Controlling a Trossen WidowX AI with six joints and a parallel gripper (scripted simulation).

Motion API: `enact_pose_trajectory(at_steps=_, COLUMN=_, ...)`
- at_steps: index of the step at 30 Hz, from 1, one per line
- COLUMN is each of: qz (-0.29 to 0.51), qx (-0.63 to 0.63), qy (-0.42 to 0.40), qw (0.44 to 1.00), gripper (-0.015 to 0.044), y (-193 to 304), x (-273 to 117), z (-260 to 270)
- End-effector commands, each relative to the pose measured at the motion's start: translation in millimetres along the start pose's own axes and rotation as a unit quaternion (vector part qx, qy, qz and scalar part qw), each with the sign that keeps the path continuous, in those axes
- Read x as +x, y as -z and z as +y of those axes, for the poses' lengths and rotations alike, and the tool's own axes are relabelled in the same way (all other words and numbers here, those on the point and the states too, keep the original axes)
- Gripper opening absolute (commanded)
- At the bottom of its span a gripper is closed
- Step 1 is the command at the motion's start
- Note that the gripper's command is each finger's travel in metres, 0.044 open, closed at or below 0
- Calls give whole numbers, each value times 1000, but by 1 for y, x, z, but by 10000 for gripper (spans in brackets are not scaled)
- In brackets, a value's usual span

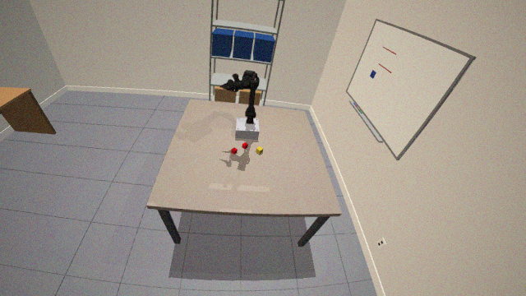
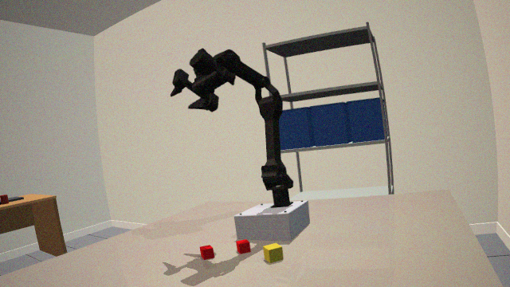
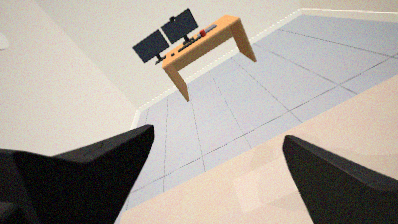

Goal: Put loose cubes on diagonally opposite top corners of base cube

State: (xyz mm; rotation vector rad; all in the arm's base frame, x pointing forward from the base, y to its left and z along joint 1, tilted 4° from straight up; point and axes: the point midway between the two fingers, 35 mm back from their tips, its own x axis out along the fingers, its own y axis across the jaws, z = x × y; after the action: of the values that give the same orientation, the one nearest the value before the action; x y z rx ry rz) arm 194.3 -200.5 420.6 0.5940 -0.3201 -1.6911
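A yellow cube (image 1: 260,150) (image 2: 273,253), the largest of the three, sits on the table in front of the arm's white pedestal. Two smaller red cubes lie on the table to its left, apart from it and from each other: one red cube (image 1: 245,145) (image 2: 243,246) is close to the pedestal, the other red cube (image 1: 234,150) (image 2: 207,252) is farther left. Nothing rests on the yellow cube. My gripper (image 2: 180,101) (image 3: 219,134) is open and empty, high above the table and pointing left, well away from the cubes. No cube shows in the wrist view.
The white pedestal (image 1: 247,135) (image 2: 263,227) stands on the table (image 1: 288,185) (image 2: 378,247) just behind the cubes. A shelf rack with blue bins (image 1: 243,45) (image 2: 327,127) stands behind the table. A desk (image 1: 34,111) (image 2: 44,223) (image 3: 210,47) stands off to the left.
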Motion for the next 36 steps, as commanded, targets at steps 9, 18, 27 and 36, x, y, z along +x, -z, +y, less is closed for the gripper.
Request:
enact_pose_trajectory(at_steps=9, qz=168, qx=-179, qy=-6, qw=969, gripper=265, y=111, x=0, z=-12)
enact_pose_trajectory(at_steps=18, qz=363, qx=-367, qy=-34, qw=856, gripper=265, y=229, x=-24, z=-59)
enact_pose_trajectory(at_steps=27, qz=540, qx=-496, qy=-76, qw=676, gripper=265, y=316, x=-70, z=-135)
enact_pose_trajectory(at_steps=36, qz=601, qx=-524, qy=-94, qw=596, gripper=265, y=338, x=-91, z=-168)
